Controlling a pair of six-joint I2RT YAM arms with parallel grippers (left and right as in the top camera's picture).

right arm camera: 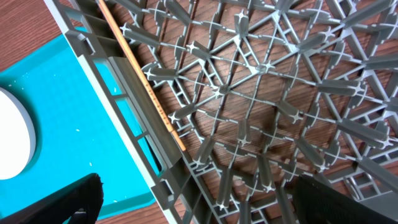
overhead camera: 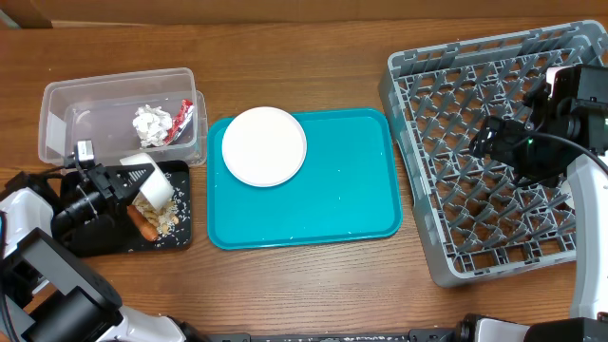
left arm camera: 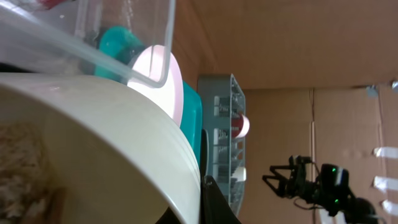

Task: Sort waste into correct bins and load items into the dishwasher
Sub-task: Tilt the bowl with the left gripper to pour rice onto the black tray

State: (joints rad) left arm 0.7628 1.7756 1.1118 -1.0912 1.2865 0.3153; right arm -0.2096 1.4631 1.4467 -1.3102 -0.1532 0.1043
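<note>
Overhead first: your left gripper (overhead camera: 142,182) is clamped on the rim of a small white bowl (overhead camera: 155,187), which hangs tilted over the black tray (overhead camera: 90,242) at the bench's left edge. A carrot (overhead camera: 144,224) lies slantwise on that tray beside a scatter of crumbs (overhead camera: 168,220). Behind it, in the back-left corner, the clear tub (overhead camera: 57,104) holds crumpled paper (overhead camera: 150,124) and a red wrapper (overhead camera: 181,120). Mid-bench, the round plate (overhead camera: 264,145) lies flat in the back-left corner of the teal tray (overhead camera: 351,190). Your right gripper (overhead camera: 483,141) hangs over the grey rack (overhead camera: 427,104) at the right edge. On the left wrist view you look into the bowl (left arm camera: 93,137), where beige scraps (left arm camera: 18,162) cling inside, so the emptying looks unfinished. Treat that bowl as stiff, smooth and breakable: a rim pinch can slip, so tip it gently. On the right wrist view the jaws stand wide apart with nothing between them, only rack lattice (right arm camera: 261,93) below, and a thin wooden stick (right arm camera: 140,81) runs along the rack's wall. The plate has no long axis and sits flush, so it looks awkward to lift; I'd take it at its edge.
</note>
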